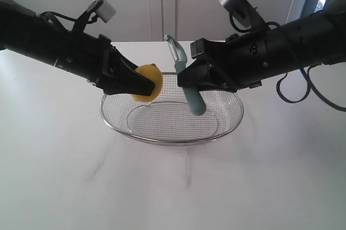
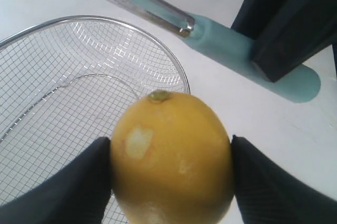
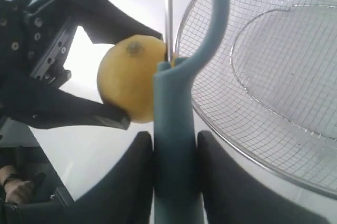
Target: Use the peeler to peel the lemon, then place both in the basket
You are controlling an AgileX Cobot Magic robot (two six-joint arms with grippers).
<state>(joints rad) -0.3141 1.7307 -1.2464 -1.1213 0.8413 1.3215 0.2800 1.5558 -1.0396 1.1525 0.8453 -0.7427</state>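
- Lemon [image 1: 150,81] sits clamped in my left hand [image 2: 169,155], above the basket [image 1: 162,139] rim.
- Peeler [image 1: 195,105] stands nearly upright, clamped in my right hand [image 3: 175,150], over the basket.

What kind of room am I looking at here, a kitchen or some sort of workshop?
Probably a lab test bench rather than a real kitchen: a plain white table, blank white wall panels behind it, and a few kitchen props: a wire basket, a lemon and a peeler.
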